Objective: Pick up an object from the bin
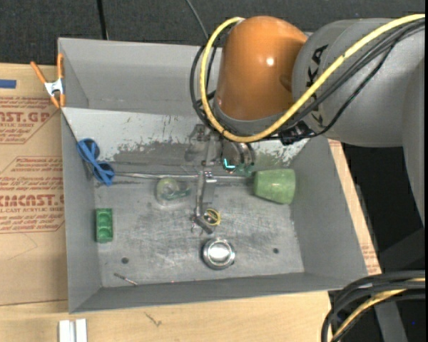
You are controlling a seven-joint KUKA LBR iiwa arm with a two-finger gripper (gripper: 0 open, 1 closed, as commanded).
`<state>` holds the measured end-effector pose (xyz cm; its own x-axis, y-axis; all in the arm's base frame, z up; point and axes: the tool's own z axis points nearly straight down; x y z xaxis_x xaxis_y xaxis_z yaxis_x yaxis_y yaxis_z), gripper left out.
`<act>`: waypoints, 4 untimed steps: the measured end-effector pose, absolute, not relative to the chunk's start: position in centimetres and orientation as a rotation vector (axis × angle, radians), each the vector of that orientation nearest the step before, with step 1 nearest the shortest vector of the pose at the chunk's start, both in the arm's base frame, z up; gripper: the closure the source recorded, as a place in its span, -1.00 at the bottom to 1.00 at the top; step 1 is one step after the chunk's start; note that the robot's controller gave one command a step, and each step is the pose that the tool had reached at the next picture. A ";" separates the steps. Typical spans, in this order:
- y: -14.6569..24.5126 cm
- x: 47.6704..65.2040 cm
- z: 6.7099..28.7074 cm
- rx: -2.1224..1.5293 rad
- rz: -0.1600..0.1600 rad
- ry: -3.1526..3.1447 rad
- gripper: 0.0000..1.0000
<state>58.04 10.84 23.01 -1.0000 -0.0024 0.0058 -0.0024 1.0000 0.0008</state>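
Now, step in hand: the approach, as I judge it. The claw point(202, 221) hangs low over the middle of the bin point(128, 70), with nothing visibly lifted.
Claw state: I cannot tell whether it is apart or together; its lower end reads as one thin dark shape.
Likely target: a small brass-coloured ring point(211, 216) on the bin floor, touching or just beside the claw's end.
Close by: a shiny silver round cap point(218, 254) nearer the front wall; a clear greenish round piece point(170, 189) to the view's left; a pale green cup point(274, 186) on its side to the right.
Well apart: a blue clip point(94, 161) and a green block point(103, 224) by the left wall.
Next move calls for: settling squarely round the ring, closing, then lifting straight up; so small and flat a thing could easily slip free.
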 end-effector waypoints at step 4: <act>1.9 55.3 7.6 -0.495 -0.008 -3.125 1.00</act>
<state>55.29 1.94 7.57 -0.9508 0.3091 -0.0217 0.3090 0.9510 0.0089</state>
